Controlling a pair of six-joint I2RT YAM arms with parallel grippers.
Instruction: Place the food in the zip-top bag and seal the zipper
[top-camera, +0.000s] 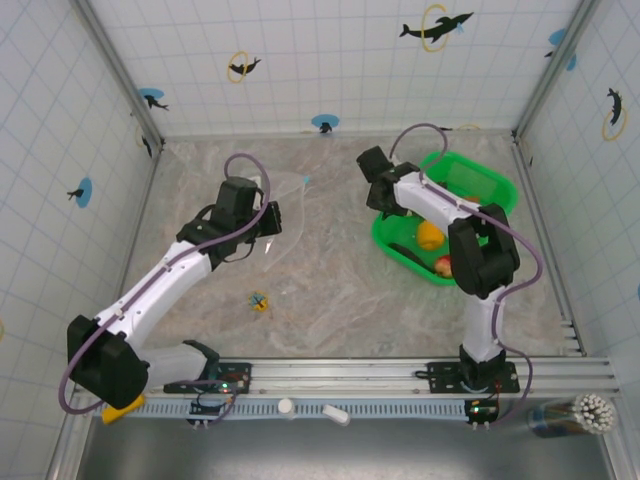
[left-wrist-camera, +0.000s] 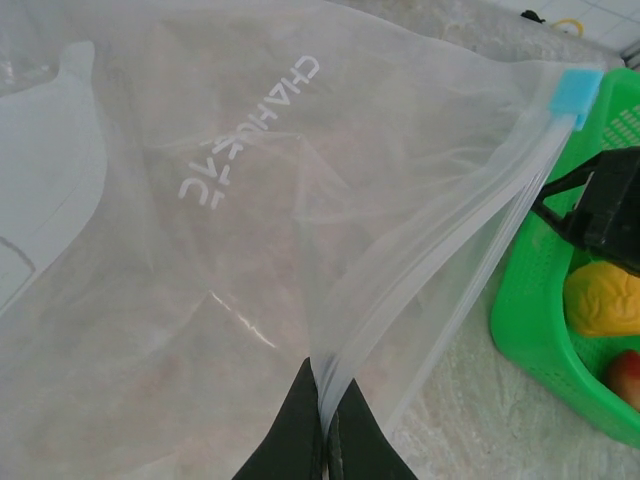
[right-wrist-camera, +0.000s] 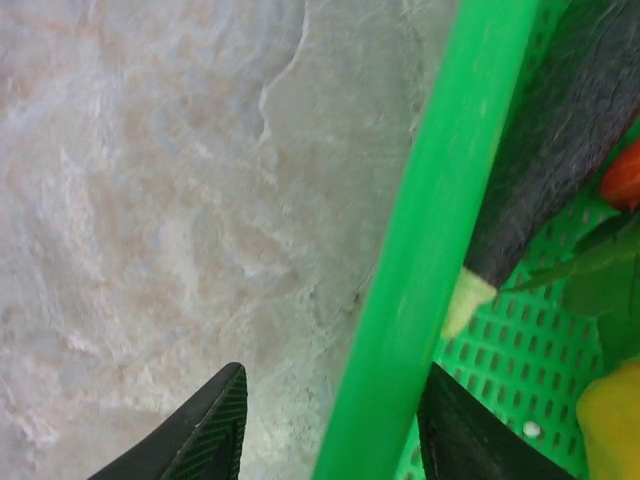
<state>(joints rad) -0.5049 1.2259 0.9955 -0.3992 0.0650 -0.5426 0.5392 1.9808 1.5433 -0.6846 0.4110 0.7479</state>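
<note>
My left gripper (left-wrist-camera: 328, 400) is shut on the mouth edge of the clear zip-top bag (left-wrist-camera: 250, 200) and holds it up off the table. The zipper (left-wrist-camera: 450, 240) runs up to its light blue tab (left-wrist-camera: 577, 97). In the top view the left gripper (top-camera: 270, 222) holds the bag (top-camera: 285, 200) at centre left. My right gripper (right-wrist-camera: 335, 385) is open and straddles the green basket's rim (right-wrist-camera: 440, 200), one finger over the table and one inside. The food lies in the basket: a dark green long piece (right-wrist-camera: 560, 150), a red piece (right-wrist-camera: 625, 175) and a yellow one (right-wrist-camera: 610, 430).
The green basket (top-camera: 480, 180) stands at the right rear near the tiled walls. A tiny yellow-blue trinket (top-camera: 259, 301) lies on the table in front of the left arm. Bare marbled table lies between the bag and the basket.
</note>
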